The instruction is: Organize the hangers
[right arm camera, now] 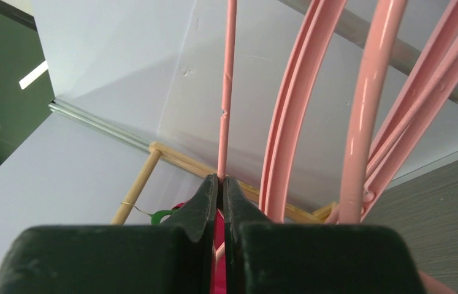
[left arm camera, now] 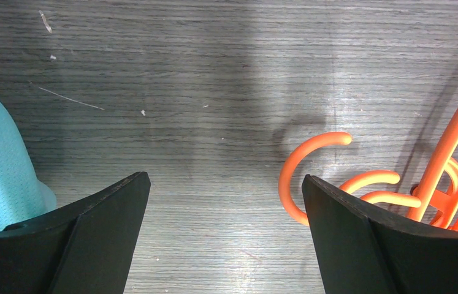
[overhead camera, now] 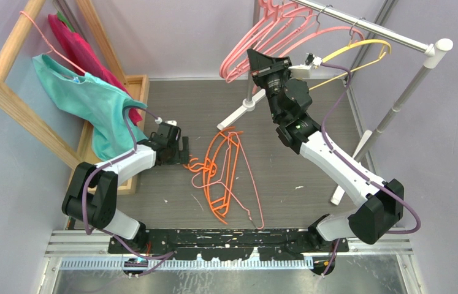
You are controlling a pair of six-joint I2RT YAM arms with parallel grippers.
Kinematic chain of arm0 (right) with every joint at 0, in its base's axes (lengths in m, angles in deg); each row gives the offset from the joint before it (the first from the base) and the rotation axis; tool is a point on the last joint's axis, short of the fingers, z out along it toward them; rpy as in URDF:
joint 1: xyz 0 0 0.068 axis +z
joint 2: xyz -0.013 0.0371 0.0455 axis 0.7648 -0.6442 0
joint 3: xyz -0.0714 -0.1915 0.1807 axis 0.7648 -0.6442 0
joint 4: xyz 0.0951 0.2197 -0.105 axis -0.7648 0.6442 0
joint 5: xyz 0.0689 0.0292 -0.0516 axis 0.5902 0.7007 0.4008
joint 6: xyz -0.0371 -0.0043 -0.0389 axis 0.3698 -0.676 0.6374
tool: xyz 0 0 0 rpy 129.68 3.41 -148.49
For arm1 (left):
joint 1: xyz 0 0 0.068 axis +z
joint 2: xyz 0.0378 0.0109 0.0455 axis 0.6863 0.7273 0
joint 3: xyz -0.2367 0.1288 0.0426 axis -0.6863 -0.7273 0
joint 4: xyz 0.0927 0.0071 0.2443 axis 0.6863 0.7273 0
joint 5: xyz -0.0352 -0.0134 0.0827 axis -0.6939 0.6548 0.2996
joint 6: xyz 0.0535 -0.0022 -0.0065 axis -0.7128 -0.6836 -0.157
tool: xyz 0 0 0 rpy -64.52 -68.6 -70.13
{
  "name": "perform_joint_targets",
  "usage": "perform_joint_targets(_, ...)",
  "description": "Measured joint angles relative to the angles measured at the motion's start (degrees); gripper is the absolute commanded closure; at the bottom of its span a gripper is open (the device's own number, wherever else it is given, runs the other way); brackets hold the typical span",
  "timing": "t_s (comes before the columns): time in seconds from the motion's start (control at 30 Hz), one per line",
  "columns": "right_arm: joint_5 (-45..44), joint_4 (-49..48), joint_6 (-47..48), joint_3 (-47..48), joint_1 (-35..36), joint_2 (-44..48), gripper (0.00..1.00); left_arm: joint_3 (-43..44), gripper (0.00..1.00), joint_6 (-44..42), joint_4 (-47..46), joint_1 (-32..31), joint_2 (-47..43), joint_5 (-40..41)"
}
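Several orange hangers (overhead camera: 219,171) lie in a pile on the table, with a thin pink hanger (overhead camera: 252,184) lying across them. My left gripper (overhead camera: 183,150) is open and empty, low over the table just left of the pile. In the left wrist view (left arm camera: 226,184) an orange hook (left arm camera: 300,165) curls by the right finger. Pink hangers (overhead camera: 263,37) and one yellow hanger (overhead camera: 361,46) hang on the metal rail (overhead camera: 373,29). My right gripper (overhead camera: 252,55) is raised among the pink ones. It is shut (right arm camera: 221,179) on a thin pink hanger bar (right arm camera: 226,92).
A wooden rack (overhead camera: 11,92) stands at the left with a teal cloth (overhead camera: 91,98) on a thin pink hanger and a red cloth (overhead camera: 79,46). A wooden tray (overhead camera: 140,86) lies below it. The rail's white legs (overhead camera: 238,113) stand on the table behind the pile.
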Motion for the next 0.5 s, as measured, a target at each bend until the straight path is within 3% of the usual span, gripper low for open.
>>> perform_joint_targets(0.13,-0.5,2.6,-0.3,1.3,0.0,0.0,0.77,0.0,0.02,0.0,0.0,0.0,0.0,0.0)
perform_joint_targets(0.27,-0.5,3.9,-0.4,3.4,-0.3,0.0,0.59,0.0,0.02,-0.2,0.0,0.0,0.0,0.0)
perform_joint_targets(0.5,-0.5,5.1,-0.1,4.6,-0.3,0.0,0.39,0.0,0.02,-0.2,0.0,0.0,0.0,0.0)
